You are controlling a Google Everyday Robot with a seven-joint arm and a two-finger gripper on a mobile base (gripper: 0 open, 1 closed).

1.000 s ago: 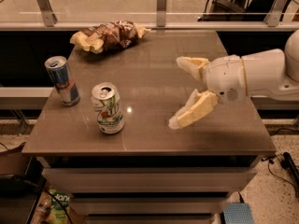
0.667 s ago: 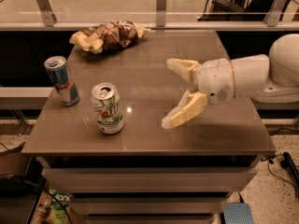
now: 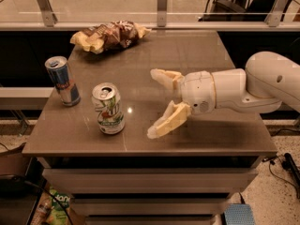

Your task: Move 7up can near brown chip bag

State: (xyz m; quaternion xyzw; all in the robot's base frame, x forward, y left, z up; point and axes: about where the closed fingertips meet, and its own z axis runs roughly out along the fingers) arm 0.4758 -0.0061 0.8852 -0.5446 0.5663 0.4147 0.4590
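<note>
The 7up can (image 3: pixel 108 108), short and white with green markings and a silver top, stands upright near the table's front left. The brown chip bag (image 3: pixel 110 35), wrinkly with pale yellow ends, lies at the table's far left edge. My gripper (image 3: pixel 155 103) is open, its two pale fingers spread wide and pointing left. It hovers over the table just right of the 7up can, not touching it. The white arm reaches in from the right.
A taller slim blue and silver can (image 3: pixel 62 80) stands upright left of the 7up can, near the table's left edge. The brown table (image 3: pixel 201 50) sits on drawers. A railing with glass runs behind it.
My gripper has moved left across the table toward the 7up can, staying open. The cans and the bag have not moved.
</note>
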